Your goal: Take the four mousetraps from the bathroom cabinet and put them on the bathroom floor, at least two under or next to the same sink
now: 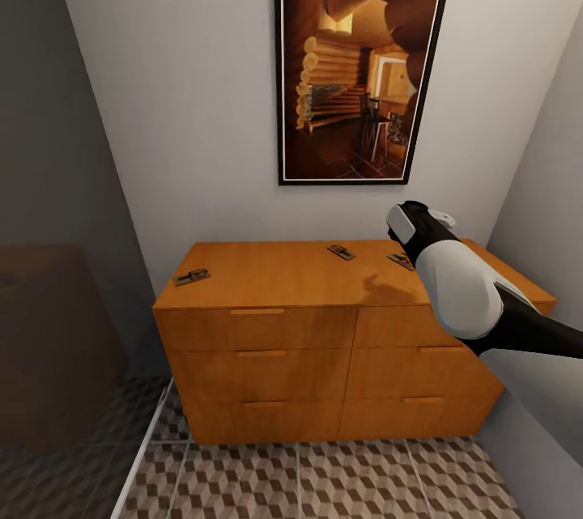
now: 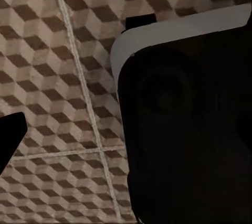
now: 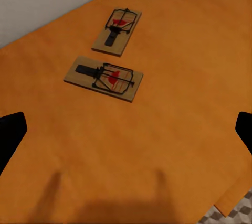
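Pincer state first: the right pincer (image 3: 126, 129) is hovering with its fingers spread wide over the cabinet's top and is gripping nothing; its dark fingertips (image 3: 10, 135) are sitting at the two edges of the right wrist view. Whether the left pincer is spread or pressed together cannot be told, as the left wrist view is giving only the bathroom floor (image 2: 58, 77) and a dark body.

Working left to right along the top of the cabinet (image 1: 267, 272), which is serving as the counter: one mousetrap (image 1: 192, 277) is lying alone near the left front corner, well apart from the rest. A second mousetrap (image 1: 341, 252) is lying toward the back, right of centre. A third mousetrap (image 1: 400, 261) is lying just beside the right arm (image 1: 453, 292) and partly behind it. The right wrist view is showing two traps side by side, near but apart. A fourth is not identifiable.

Risks, as judged: the boards are flat and thin, so a closing grip is likely to slide one along the smooth wood instead of lifting it. The paired traps are lying close enough that one finger could knock the neighbour. The lone left trap is likely demanding a long reach or a base move.
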Available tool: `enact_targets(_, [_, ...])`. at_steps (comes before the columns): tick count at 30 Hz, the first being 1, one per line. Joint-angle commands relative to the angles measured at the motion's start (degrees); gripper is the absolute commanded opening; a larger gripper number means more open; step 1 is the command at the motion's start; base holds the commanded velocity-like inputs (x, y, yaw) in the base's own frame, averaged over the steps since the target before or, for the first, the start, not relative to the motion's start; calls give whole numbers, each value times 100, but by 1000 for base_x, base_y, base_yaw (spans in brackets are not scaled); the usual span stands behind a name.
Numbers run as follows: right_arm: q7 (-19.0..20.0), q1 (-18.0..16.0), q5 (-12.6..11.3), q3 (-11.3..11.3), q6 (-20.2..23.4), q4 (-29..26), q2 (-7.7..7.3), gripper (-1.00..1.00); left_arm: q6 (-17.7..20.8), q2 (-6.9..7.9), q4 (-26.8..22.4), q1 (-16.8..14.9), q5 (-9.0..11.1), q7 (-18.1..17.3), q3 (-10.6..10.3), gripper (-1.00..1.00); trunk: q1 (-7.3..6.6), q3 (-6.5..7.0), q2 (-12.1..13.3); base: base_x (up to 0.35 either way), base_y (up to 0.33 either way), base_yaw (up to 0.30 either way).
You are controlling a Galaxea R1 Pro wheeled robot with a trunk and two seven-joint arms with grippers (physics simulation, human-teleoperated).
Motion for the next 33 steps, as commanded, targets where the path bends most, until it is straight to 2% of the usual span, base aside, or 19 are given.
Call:
enact_targets(1, [3,-4,60,-38,45,-9,6,100,88,-18,21,-4,-8,-4,-40,100,0,-6,-3,0,0,0])
enact_targets(5, [3,-2,60,-38,45,-9,4,100,250,-39,20,4,-13,-31,-40,100,0,-6,-3,0,0,0])
enact_targets(19, [-3,0,68,-47,45,-9,-23,100,284,-37,10,6,-6,-40,-32,100,0,-6,-3,15,0,0])
enact_targets(33, [-8,0,69,-47,45,-9,-116,100,285,-41,13,8,-5,-40,-32,100,0,-6,-3,185,79,0])
